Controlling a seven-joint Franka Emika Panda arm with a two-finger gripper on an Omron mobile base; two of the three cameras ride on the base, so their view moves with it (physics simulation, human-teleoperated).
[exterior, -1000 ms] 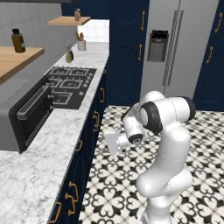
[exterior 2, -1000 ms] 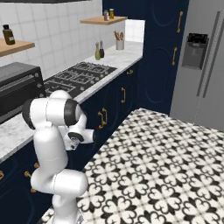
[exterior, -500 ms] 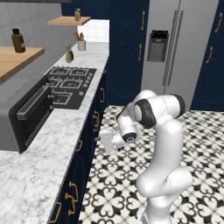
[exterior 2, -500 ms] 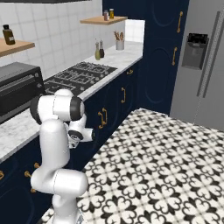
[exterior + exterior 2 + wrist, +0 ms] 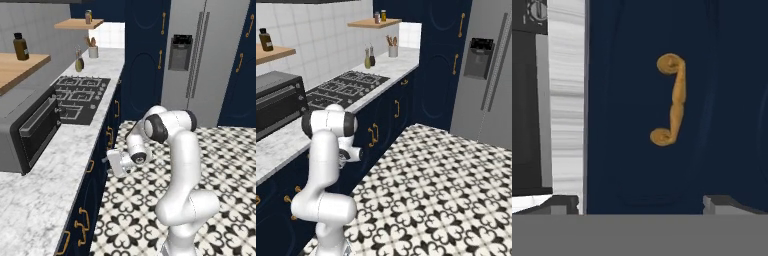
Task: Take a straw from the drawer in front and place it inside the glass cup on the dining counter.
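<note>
Closest to the hand camera, the end effector (image 5: 640, 202) stands with its two dark finger tips spread wide at the lower left and lower right of the frame, nothing between them. Straight ahead of it is the navy-blue front of the drawer (image 5: 632, 150), shut, with a gold handle (image 5: 671, 100) at the centre of the frame. Along the left of that view runs the edge of the marbled desk (image 5: 567, 100), and beyond it a black appliance front (image 5: 529, 110) with a dial in the upper left corner. In the left base view the white arm (image 5: 175, 150) bends down at the centre of the frame, and the end effector (image 5: 112, 162) faces the navy cabinet fronts (image 5: 97, 185) just below the desk edge, close to them but apart. In the right base view the arm (image 5: 326, 150) stands at the lower left, in front of the same cabinets. Farther along the desk (image 5: 40, 200) sits the microwave (image 5: 30, 135) at the left of the frame, then the black hob (image 5: 80, 92). Farther back stand bottles and a utensil cup (image 5: 93, 50), and the grey fridge (image 5: 210, 60) fills the upper right.
</note>
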